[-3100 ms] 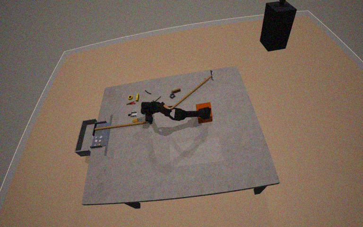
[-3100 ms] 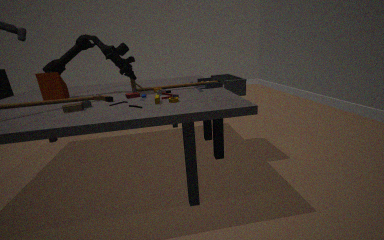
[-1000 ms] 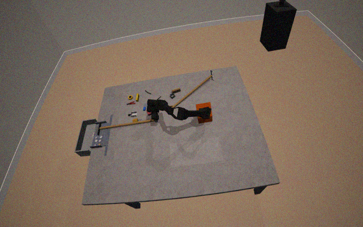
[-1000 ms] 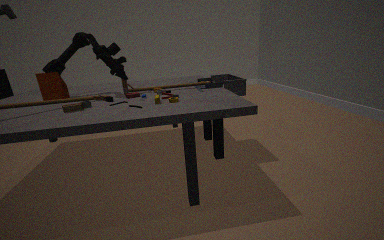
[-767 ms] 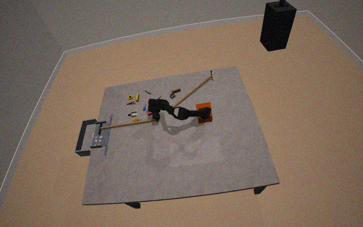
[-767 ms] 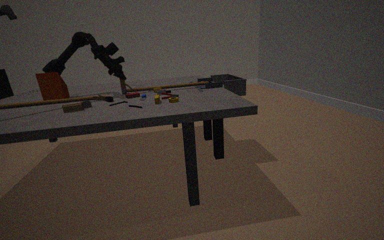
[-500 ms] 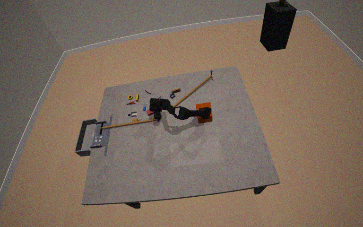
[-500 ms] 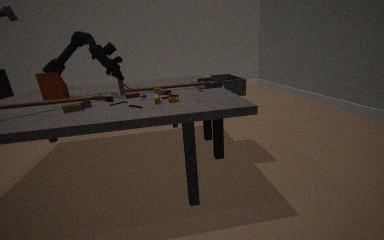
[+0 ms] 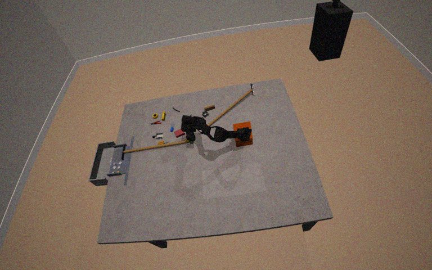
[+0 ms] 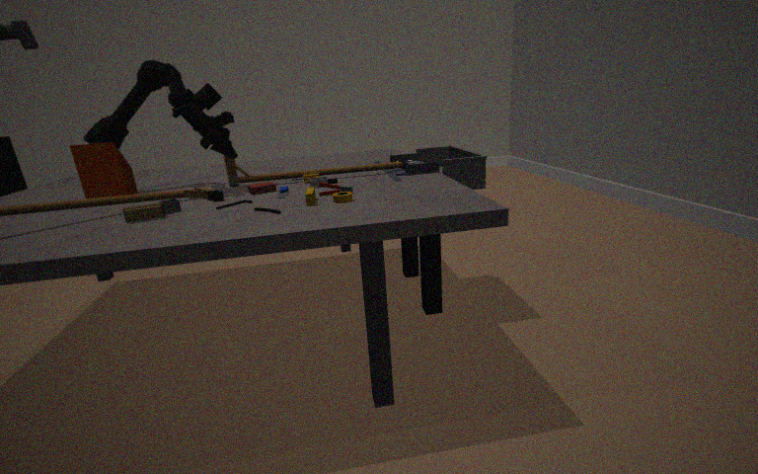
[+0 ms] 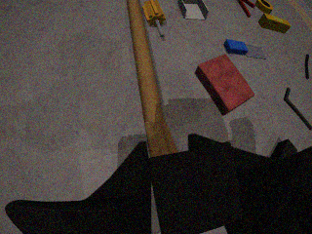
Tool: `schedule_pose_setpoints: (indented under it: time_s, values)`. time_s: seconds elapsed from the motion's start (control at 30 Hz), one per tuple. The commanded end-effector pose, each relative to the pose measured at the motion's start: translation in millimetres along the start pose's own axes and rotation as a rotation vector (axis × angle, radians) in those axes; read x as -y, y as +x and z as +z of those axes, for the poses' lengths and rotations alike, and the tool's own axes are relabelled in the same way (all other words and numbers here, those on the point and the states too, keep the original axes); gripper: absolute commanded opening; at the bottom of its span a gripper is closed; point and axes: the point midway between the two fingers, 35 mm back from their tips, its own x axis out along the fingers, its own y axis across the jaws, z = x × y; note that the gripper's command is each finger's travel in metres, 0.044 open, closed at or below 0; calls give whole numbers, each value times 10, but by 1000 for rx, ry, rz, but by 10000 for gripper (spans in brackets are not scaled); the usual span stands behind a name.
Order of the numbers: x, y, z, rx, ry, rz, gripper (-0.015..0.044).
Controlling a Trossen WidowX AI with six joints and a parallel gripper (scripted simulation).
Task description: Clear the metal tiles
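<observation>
The long scraper's wooden handle (image 9: 156, 147) (image 10: 324, 172) (image 11: 144, 73) runs from my gripper (image 9: 190, 140) (image 10: 232, 157) (image 11: 168, 144) to its dark head (image 9: 123, 153). My gripper is shut on an upright wooden grip at the handle's near end, low over the table. The head is at the steel bench plate (image 9: 125, 167), toward its upper side in the top view. Several small pale metal tiles (image 9: 118, 167) lie on the plate, below the head in that view; one orange-tinted tile (image 9: 117, 171) is near the side rail. The dark catch box (image 9: 94, 165) (image 10: 464, 169) adjoins the plate's far end. Its floor is partly hidden.
A rake-like tool (image 9: 232, 106) lies behind the arm. A red block (image 9: 179, 133) (image 11: 225, 84), blue-handled tool (image 11: 236, 47), yellow tool (image 9: 161, 143) (image 11: 154, 12), tape roll (image 9: 154, 116) (image 10: 342, 197) and red pliers (image 9: 156, 122) lie beside the scraper handle.
</observation>
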Motion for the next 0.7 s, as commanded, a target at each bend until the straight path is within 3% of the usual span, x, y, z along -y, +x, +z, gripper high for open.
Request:
schedule_pose_setpoints:
  time_s: [0.0,0.67]
  values:
    - [17,-69,-11,12,0,-6,0]
    - [25,-254,-280,14,2,-6,0]
